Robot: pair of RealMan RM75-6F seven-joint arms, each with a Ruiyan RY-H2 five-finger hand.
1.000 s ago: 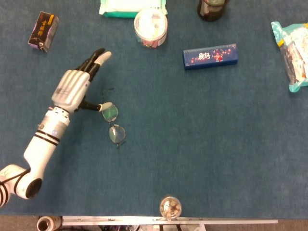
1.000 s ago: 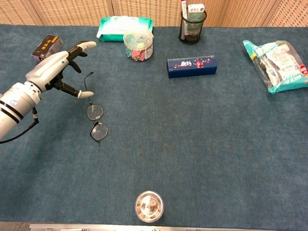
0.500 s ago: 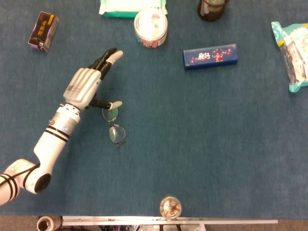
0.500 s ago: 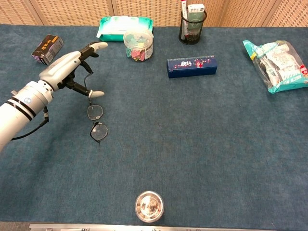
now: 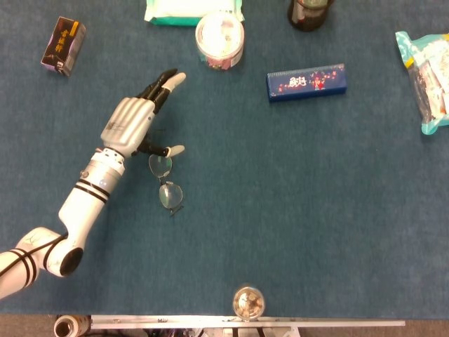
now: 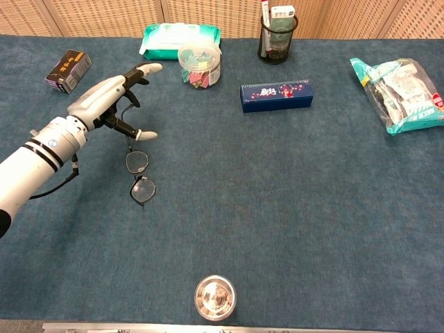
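Note:
A pair of thin-framed glasses (image 5: pixel 165 181) (image 6: pixel 139 175) lies on the blue table cloth, one lens nearer me than the other. My left hand (image 5: pixel 137 119) (image 6: pixel 111 99) hovers just above and behind them, fingers stretched out and spread, thumb tip over the far lens. It holds nothing. My right hand shows in neither view.
Along the far side stand a small dark box (image 5: pixel 63 45), a green wipes pack (image 5: pixel 193 10), a round clear tub (image 5: pixel 220 39), a pen cup (image 6: pixel 277 31) and a blue oblong box (image 5: pixel 306 82). A snack bag (image 5: pixel 429 78) lies far right. A metal cup (image 5: pixel 248 302) sits near the front edge.
My left hand has moved right and slightly away from me, from left of the glasses to above their far lens, fingers still spread. The glasses have not moved.

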